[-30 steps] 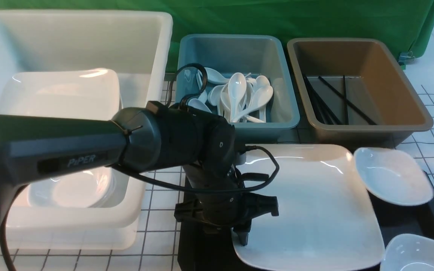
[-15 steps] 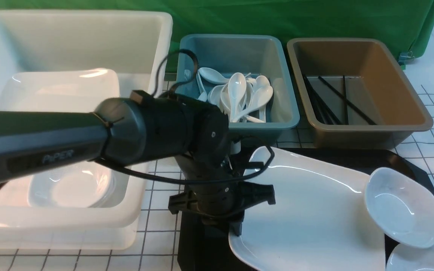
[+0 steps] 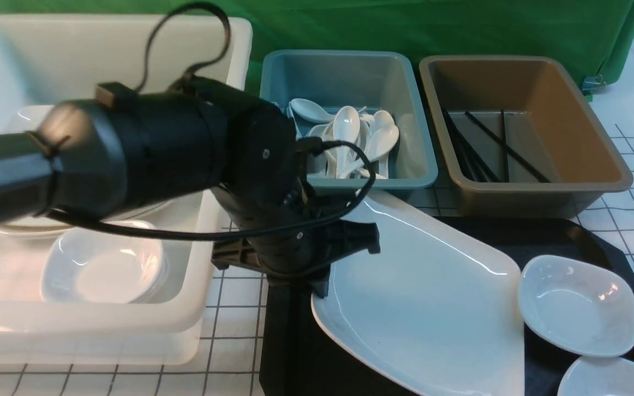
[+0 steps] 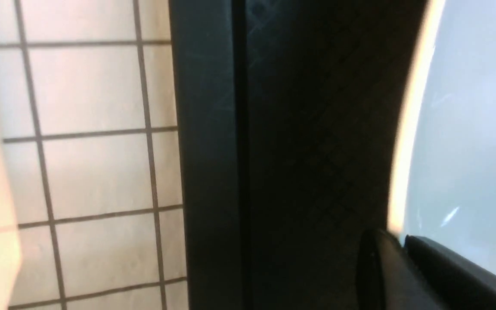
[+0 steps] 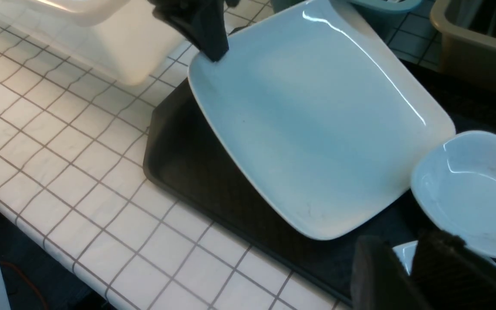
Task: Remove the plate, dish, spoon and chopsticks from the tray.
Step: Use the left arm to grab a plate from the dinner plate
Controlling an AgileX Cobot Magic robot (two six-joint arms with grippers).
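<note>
The large white plate (image 3: 421, 297) is tilted, its left edge raised above the black tray (image 3: 515, 231). My left gripper (image 3: 320, 286) is shut on that left rim. In the left wrist view the gripper (image 4: 392, 234) pinches the plate (image 4: 467, 129) over the tray (image 4: 295, 129). A small white dish (image 3: 578, 305) sits on the tray against the plate's right corner. A second dish (image 3: 608, 379) lies at the tray's near right. My right gripper (image 5: 398, 241) is out of the front view and stands open, with this dish's rim (image 5: 403, 254) showing between its fingers. No spoon or chopsticks show on the tray.
A big white tub (image 3: 207, 264) at the left holds plates and dishes, close beside my left arm. Behind the tray a blue tub (image 3: 350, 187) holds several white spoons and a brown tub (image 3: 537, 187) holds black chopsticks. The tiled counter's front edge shows in the right wrist view.
My left gripper has closed on the plate's left rim and risen toward the white tub, tipping the plate. The small dish has slid off the plate's corner onto the tray.
</note>
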